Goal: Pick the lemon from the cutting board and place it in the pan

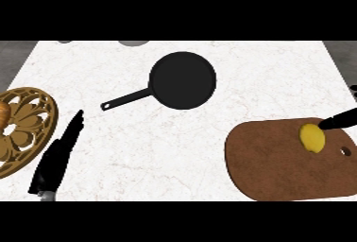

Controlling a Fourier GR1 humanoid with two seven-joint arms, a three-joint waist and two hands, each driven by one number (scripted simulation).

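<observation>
White stone counter (209, 142), black pan (182, 80) near its far edge, brown cutting board (286, 163) at its near right corner, lemon (313, 137) on the board, my right hand (339, 120) touching it with straight fingers, my left hand (59, 153) flat and open near the left edge.

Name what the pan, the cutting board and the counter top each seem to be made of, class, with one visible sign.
Pan: probably dark metal; uniformly matte black. Cutting board: looks wooden; brown, faintly mottled. Counter top: seems marble; white with fine pinkish-brown veins.
</observation>
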